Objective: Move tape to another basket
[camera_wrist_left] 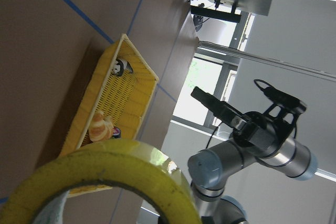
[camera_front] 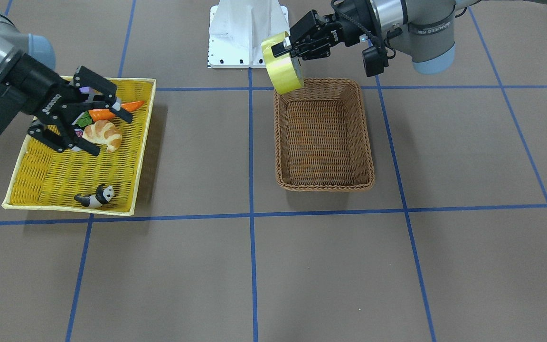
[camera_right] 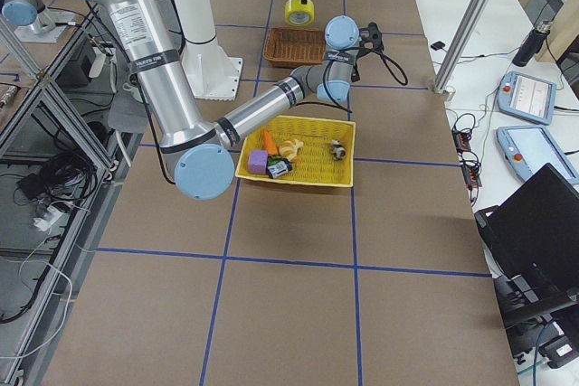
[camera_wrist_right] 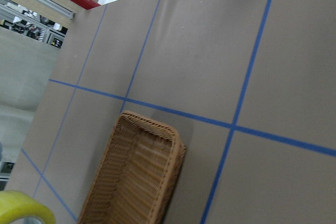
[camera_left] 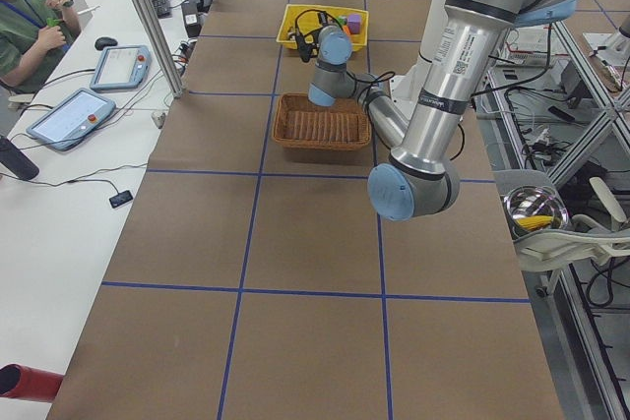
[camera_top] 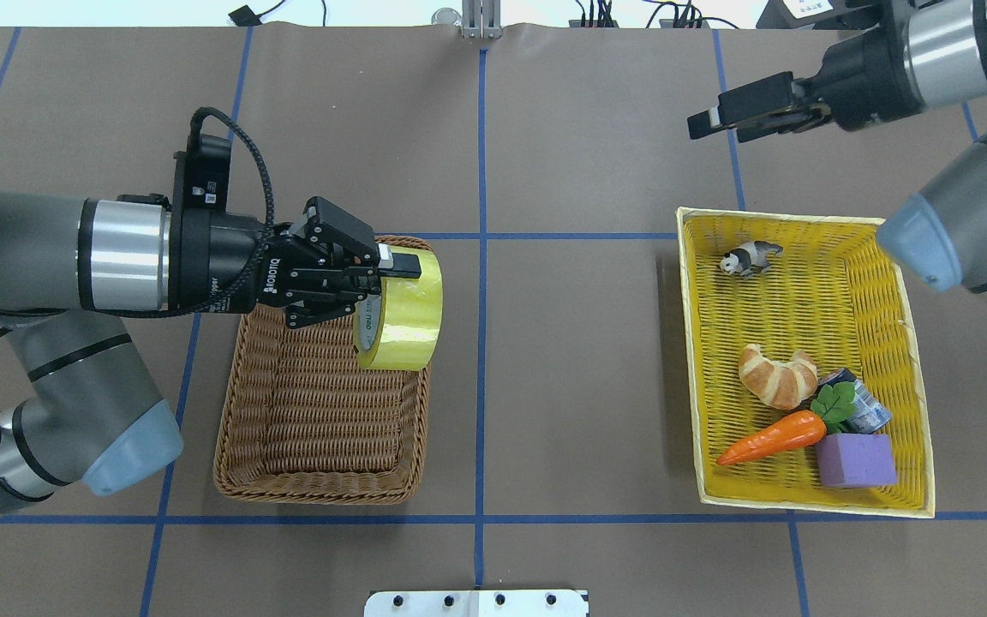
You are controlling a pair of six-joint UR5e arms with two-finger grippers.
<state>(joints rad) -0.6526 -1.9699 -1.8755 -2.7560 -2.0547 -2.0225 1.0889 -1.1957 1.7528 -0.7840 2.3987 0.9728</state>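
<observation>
Left jaws grip the tape (camera_top: 405, 310) on edge, axis level, above the basket (camera_top: 319, 490); right jaws wide.

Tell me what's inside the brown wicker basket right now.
Nothing visible: the basket shows only bare woven floor. The tape in the left gripper hangs above, hiding one corner.

Yellow tray (camera_top: 810, 291) on tabletop (camera_top: 579, 360) holds croissant (camera_top: 776, 374), carrot (camera_top: 772, 437), purple block (camera_top: 857, 460), dark can (camera_top: 866, 410); panda figure (camera_top: 749, 257) sits apart.
</observation>
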